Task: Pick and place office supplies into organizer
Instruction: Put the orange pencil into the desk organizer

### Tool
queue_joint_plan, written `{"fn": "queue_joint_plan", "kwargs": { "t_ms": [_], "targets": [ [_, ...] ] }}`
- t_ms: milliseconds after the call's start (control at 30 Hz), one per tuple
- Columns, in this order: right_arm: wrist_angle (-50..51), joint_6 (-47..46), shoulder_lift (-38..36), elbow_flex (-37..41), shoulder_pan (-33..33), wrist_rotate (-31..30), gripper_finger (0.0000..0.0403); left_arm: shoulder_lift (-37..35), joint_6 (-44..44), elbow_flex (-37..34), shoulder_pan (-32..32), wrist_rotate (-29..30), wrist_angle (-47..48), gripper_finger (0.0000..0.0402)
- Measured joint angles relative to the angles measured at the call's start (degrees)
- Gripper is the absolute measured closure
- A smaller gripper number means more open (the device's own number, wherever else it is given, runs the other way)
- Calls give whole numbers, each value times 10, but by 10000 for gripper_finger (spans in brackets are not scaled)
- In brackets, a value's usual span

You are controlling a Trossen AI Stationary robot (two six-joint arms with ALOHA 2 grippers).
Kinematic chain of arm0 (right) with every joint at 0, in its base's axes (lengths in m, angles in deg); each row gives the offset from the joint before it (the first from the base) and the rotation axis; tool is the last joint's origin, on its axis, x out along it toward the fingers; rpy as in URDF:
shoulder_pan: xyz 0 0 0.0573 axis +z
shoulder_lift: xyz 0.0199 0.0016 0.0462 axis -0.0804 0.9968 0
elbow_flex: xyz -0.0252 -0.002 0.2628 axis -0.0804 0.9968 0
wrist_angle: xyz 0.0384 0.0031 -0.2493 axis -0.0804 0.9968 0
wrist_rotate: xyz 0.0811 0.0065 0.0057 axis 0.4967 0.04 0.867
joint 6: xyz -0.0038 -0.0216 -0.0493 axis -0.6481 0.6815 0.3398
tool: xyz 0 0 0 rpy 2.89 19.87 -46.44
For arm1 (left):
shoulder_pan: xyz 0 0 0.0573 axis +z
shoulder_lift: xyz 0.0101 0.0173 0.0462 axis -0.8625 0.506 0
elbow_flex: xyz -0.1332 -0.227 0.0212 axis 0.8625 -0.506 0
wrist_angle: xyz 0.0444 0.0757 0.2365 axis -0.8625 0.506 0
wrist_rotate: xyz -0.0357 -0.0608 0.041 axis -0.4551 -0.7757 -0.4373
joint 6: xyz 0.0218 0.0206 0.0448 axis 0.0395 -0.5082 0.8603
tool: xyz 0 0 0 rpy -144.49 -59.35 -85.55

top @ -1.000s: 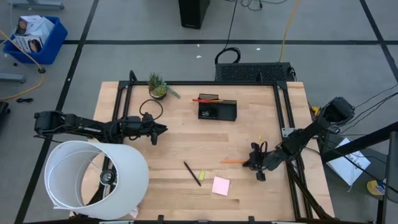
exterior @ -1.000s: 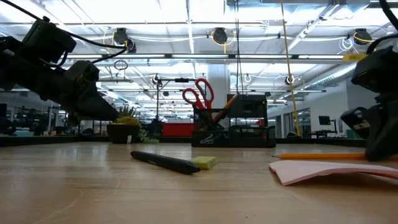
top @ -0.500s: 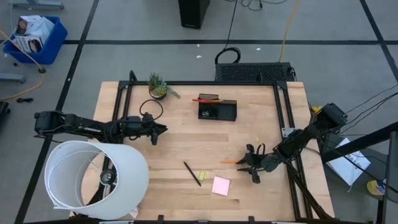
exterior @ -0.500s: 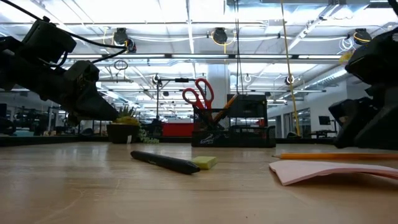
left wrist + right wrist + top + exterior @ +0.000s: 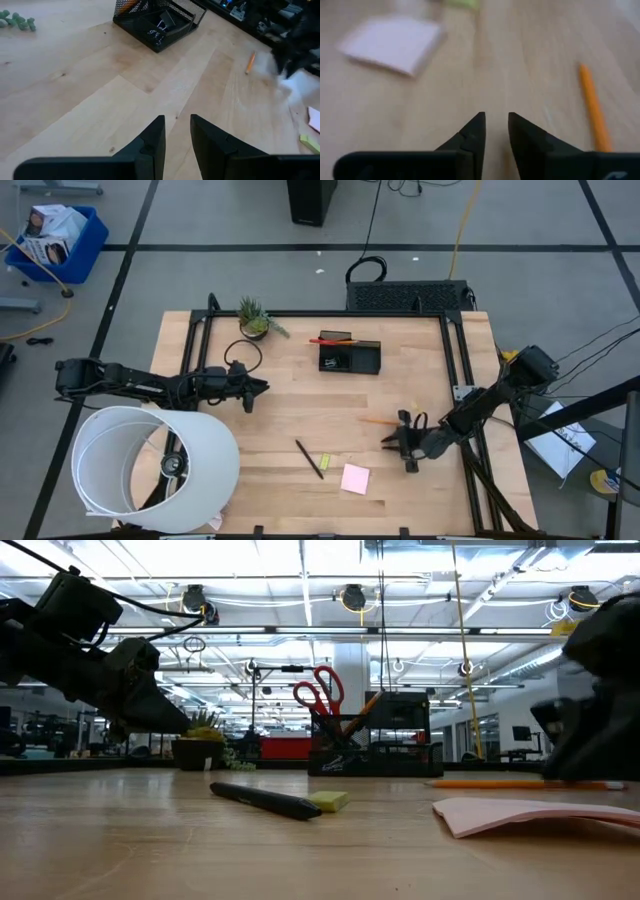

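Pencil [image 5: 377, 421] lay loose on the counter [image 5: 300, 410], thin, stiff, likely to roll; mid-shaft looked best. Right gripper [image 5: 392, 442] hovered beside it, fingers narrow and empty.

The organizer [image 5: 349, 357] is sitting toward the far side of the bench [image 5: 300, 410], with the scissors [image 5: 318, 688] standing inside it. The potted plant [image 5: 254, 319] is resting off to the organizer's left. Nearer than the organizer, a pen [image 5: 309, 458] is lying with the small piece [image 5: 324, 462] just beside it and the sticky-note pad [image 5: 354, 478] nearby. A pencil [image 5: 377, 421] is lying on the bench between the organizer and the pad.
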Motion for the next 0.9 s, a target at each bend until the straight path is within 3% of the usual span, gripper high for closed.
{"fn": "queue_joint_plan", "kwargs": {
  "t_ms": [100,333,433,633,900],
  "targets": [
    [-19,26,-14,-2,3,-4,338,0,0,0,0,12,0,309],
    [118,-5,-46,-1,1,-163,362,0,-1,0,0,14,0,309],
    [141,-39,-62,-1,1,-195,372,0,-1,0,0,14,0,309],
    [143,-67,-92,14,-19,-207,385,0,0,0,0,15,0,309],
    [101,-84,-123,49,-51,-163,325,0,-1,0,0,13,1,309]
  ]
}}
